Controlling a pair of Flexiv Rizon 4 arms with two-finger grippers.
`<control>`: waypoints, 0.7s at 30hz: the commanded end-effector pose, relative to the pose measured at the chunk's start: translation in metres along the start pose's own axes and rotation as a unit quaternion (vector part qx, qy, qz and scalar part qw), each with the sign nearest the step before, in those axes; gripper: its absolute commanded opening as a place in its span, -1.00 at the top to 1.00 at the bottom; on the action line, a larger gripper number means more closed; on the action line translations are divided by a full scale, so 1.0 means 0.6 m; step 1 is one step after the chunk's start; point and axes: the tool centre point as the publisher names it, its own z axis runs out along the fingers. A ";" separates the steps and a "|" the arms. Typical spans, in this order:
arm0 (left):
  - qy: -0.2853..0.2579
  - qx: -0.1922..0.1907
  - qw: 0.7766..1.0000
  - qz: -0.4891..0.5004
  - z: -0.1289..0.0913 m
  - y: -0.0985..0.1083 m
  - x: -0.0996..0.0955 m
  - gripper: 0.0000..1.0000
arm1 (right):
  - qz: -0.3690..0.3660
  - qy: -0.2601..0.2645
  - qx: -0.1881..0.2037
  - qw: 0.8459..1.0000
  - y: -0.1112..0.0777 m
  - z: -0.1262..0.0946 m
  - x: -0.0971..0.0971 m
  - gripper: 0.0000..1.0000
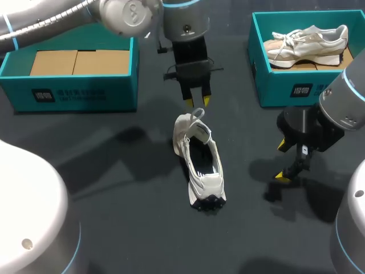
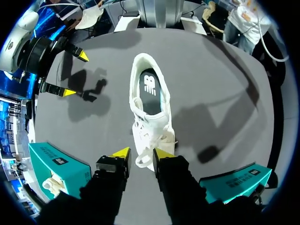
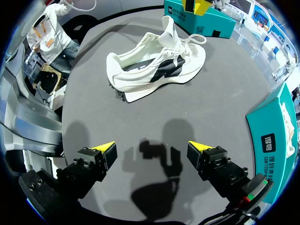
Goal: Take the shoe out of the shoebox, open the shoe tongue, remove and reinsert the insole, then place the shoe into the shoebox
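My left gripper (image 1: 197, 103) hangs with its fingers a narrow gap apart. The white shoe (image 1: 199, 162) lies on the table (image 1: 114, 188) directly below and ahead of it, laced end nearest the tips. My right gripper (image 1: 282, 160) is spread wide, low over the tabletop, with the shoe well ahead and the shoebox (image 1: 274, 85) beside it.

We see a white cloth sneaker (image 1: 199, 165) with a smooth dark insole (image 2: 150, 89), a matt dark grey table (image 1: 114, 188) and a teal cardboard shoebox (image 1: 74, 94) lined in brown card.
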 end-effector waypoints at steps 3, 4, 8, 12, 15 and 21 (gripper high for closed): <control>-0.002 0.022 1.000 0.007 0.047 -0.033 0.006 0.46 | 0.000 -0.002 0.000 1.000 -0.001 0.000 0.003 -1.00; -0.002 0.028 1.000 0.009 0.052 -0.039 0.009 0.47 | 0.000 -0.002 0.000 1.000 -0.001 0.000 0.003 -1.00; -0.003 0.043 0.999 0.014 0.070 -0.066 0.017 0.49 | 0.000 -0.002 0.000 1.000 -0.001 0.000 0.003 -1.00; -0.002 0.053 0.999 0.012 0.090 -0.089 0.027 0.49 | 0.000 -0.002 0.000 1.000 -0.001 0.000 0.003 -1.00; -0.002 0.063 0.998 0.010 0.103 -0.107 0.034 0.49 | 0.000 -0.002 0.000 1.000 -0.001 0.000 0.003 -1.00; -0.004 0.070 0.998 0.004 0.125 -0.129 0.036 0.47 | 0.000 -0.002 0.000 1.000 -0.001 0.000 0.003 -1.00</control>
